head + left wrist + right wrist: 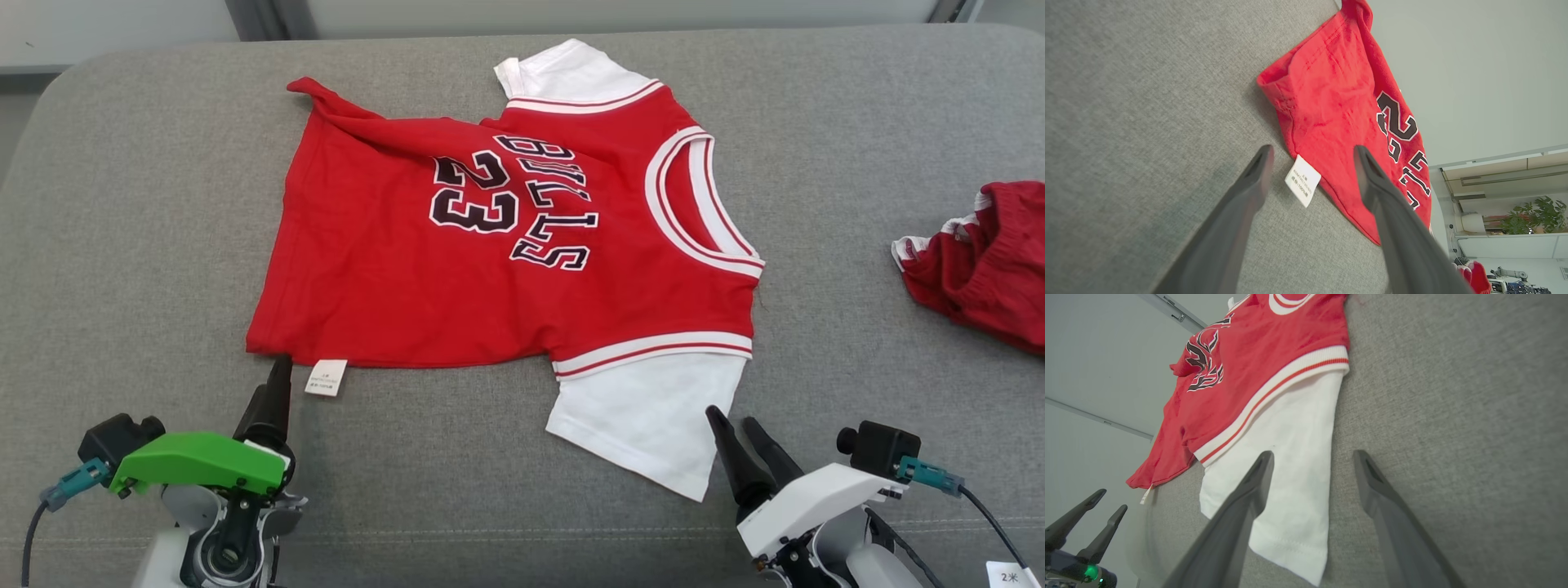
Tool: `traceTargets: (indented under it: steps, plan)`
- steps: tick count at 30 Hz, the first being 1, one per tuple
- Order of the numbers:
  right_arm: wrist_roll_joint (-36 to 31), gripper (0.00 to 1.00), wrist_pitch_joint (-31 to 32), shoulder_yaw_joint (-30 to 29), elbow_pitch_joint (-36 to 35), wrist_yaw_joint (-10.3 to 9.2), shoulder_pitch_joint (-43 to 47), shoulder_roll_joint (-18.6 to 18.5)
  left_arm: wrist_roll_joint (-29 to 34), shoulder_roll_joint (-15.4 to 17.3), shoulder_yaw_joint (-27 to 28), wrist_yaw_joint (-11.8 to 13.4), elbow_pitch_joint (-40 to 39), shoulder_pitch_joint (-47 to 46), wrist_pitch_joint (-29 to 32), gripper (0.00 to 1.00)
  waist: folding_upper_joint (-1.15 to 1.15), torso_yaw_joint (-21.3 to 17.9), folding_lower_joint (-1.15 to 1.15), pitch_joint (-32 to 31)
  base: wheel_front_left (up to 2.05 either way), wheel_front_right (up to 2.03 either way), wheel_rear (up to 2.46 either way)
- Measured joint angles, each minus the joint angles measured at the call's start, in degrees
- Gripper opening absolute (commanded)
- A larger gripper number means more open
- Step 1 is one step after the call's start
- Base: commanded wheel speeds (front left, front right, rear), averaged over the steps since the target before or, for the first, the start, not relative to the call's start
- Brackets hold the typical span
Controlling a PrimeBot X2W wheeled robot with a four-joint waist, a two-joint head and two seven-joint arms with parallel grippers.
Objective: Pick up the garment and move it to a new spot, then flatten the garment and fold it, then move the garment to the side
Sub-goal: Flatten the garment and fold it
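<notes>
The garment (384, 286) is a red jersey with white sleeves and black "BULLS 23" lettering. It lies spread on a grey cushion (122, 245), with its hem corner at the far left bunched up. My left gripper (280, 369) is open at the near hem corner. In the left wrist view its fingers (1313, 149) straddle the hem edge (1331, 102) and the white care label (1303, 185). My right gripper (731, 416) is open at the edge of the near white sleeve (653, 416). In the right wrist view it (1313, 454) has one finger over the sleeve (1298, 428) and the other over bare cushion.
A second crumpled red garment (980, 261) lies at the cushion's right side. The cushion's far edge meets a pale wall. My left gripper (1111, 499) shows at the lower left of the right wrist view. Bare grey cushion surrounds the jersey.
</notes>
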Motion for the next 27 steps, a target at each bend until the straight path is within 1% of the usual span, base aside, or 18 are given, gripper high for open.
traceTargets:
  steps: [4, 6, 8, 14, 19, 27]
  plan:
    - [0.2, 1.0, 0.2, 0.5, 0.4, 0.03, -0.5, 0.0, -0.2, 0.0, -0.2, 0.0, 0.5, -1.7, -0.1, 1.0, 0.0, 0.1, 0.0, 0.9, 0.0, 0.0, 0.0]
    - [0.5, 1.0, 0.1, 0.9, 0.6, 0.46, -0.9, -0.2, -0.3, -0.1, -0.3, 0.0, 0.7, -2.8, -0.3, 1.0, 0.0, 0.2, 0.0, 1.4, 0.0, 0.0, 0.0]
    - [0.8, 1.0, 0.1, 1.5, 1.1, 0.49, -1.4, -0.3, -0.4, -0.1, -0.5, 0.0, 1.0, -3.5, -0.6, 1.0, 0.0, 0.4, 0.0, 1.7, 0.0, 0.0, 0.0]
    - [2.6, 1.0, -0.1, 2.7, 1.5, 0.51, -1.9, -0.5, -0.8, -0.1, -1.2, 0.0, 2.0, -3.7, -0.6, 1.0, 0.0, 0.5, 0.0, 1.9, 0.0, 0.0, 0.0]
    - [3.7, 1.0, -0.5, 4.1, 2.0, 0.52, -2.4, -0.8, -2.7, -0.1, -1.4, 0.0, 3.2, -3.8, -0.8, 1.0, 0.0, 0.5, 0.0, 2.0, 0.0, 0.0, 0.0]
    - [4.3, 1.0, -0.6, 6.9, 2.5, 0.58, -2.8, -1.2, -3.7, -0.2, -1.2, 0.0, 3.9, -5.2, -1.3, 1.0, 0.0, 0.6, 0.0, 2.4, 0.0, 0.0, 0.0]
